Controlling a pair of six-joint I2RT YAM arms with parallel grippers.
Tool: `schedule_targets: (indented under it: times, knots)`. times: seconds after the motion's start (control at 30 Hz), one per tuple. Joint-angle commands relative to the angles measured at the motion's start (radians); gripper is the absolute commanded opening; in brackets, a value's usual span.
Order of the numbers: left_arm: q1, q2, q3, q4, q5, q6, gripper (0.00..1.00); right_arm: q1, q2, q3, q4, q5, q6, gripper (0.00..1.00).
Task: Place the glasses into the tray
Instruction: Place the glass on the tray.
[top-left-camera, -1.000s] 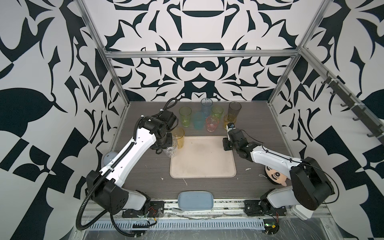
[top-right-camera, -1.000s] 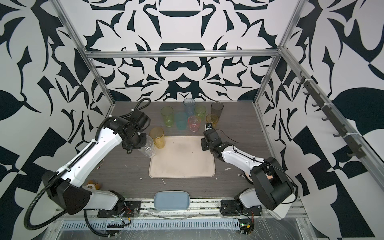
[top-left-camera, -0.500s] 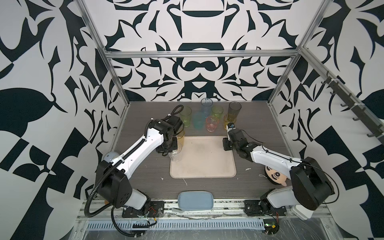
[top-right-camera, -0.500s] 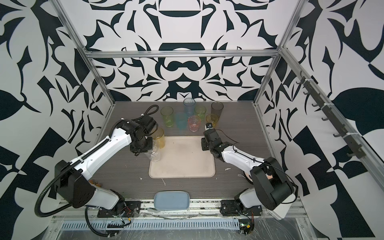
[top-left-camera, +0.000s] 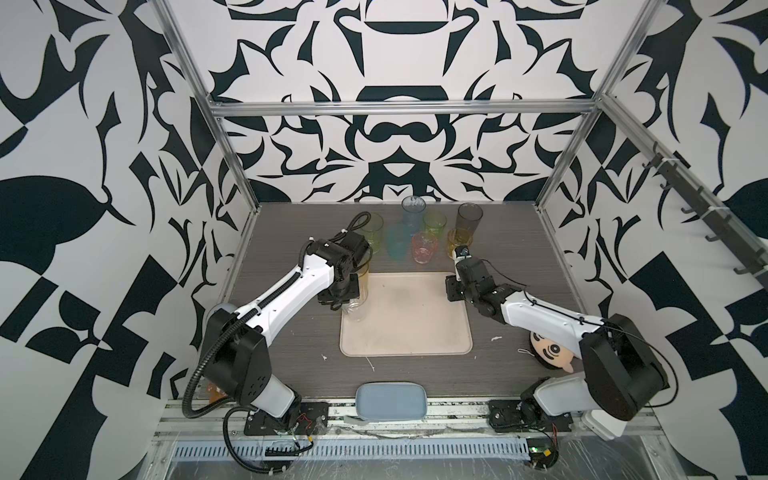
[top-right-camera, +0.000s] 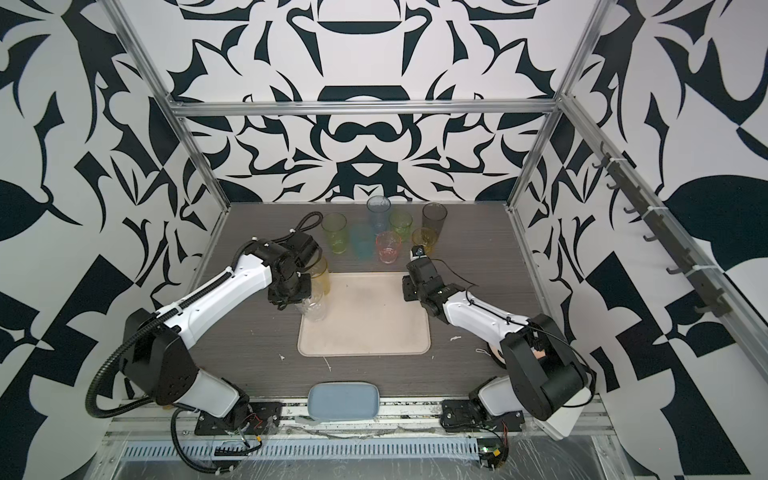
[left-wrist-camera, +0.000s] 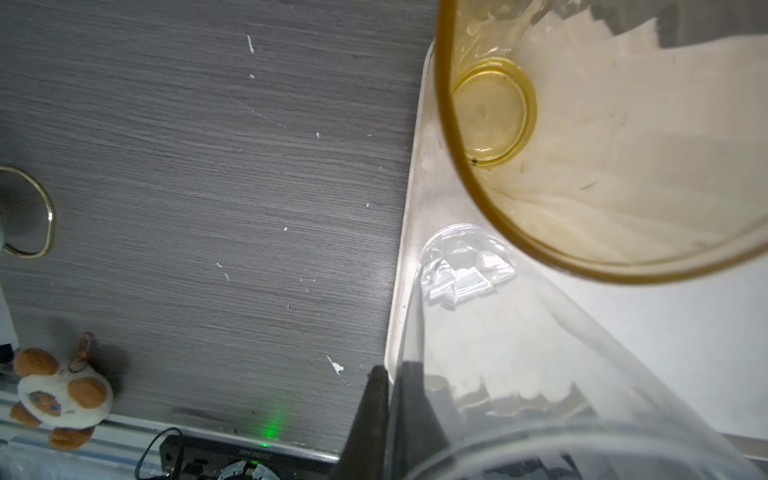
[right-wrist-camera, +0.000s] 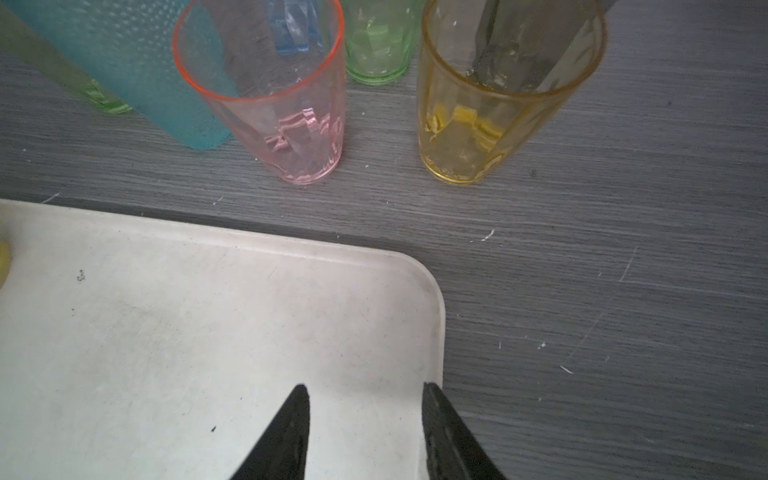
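Note:
My left gripper (left-wrist-camera: 392, 370) is shut on the rim of the colourless glass (left-wrist-camera: 519, 353), one finger inside and one outside. The glass (top-left-camera: 355, 309) stands upright with its base just inside the left rim of the cream tray (top-left-camera: 407, 332). A tall amber glass (top-left-camera: 362, 276) stands in the tray's far left corner, right beside it. My right gripper (right-wrist-camera: 365, 388) is open and holds nothing, low over the tray's far right corner (right-wrist-camera: 415, 274). Several tinted glasses stand behind the tray, the pink one (right-wrist-camera: 286, 112) and the short yellow one (right-wrist-camera: 478, 112) nearest.
A blue-grey pad (top-left-camera: 391, 401) lies at the table's front edge. A doll head (top-left-camera: 550, 353) rests by the right arm's base. A small plush toy (left-wrist-camera: 58, 399) lies near the front left. The left arm's wrist (top-left-camera: 332, 257) stands close to the yellow-green glass (top-left-camera: 372, 232).
My left arm has carried the colourless glass rightwards from the table beside the tray to just inside the tray's left rim. The right arm has not moved.

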Motion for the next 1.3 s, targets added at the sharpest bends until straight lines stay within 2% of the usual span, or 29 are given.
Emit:
schedule_targets:
  times: [0.0,0.7,0.9,1.27]
  knots:
    - [-0.003,0.012,-0.011,-0.007,-0.013,-0.021,0.08,0.002,-0.010,0.033,0.000,0.011,0.006,0.47]
    - [0.021,0.066,-0.020,0.058,-0.025,0.003,0.10,0.001,-0.014,0.035,-0.007,0.011,0.005,0.47]
    - [0.023,0.077,-0.017,0.066,-0.014,0.003,0.14,0.002,-0.015,0.035,-0.010,0.011,0.005,0.47]
    - [0.023,0.057,0.024,0.028,-0.027,-0.003,0.31,0.003,-0.015,0.035,-0.009,0.008,0.005,0.47]
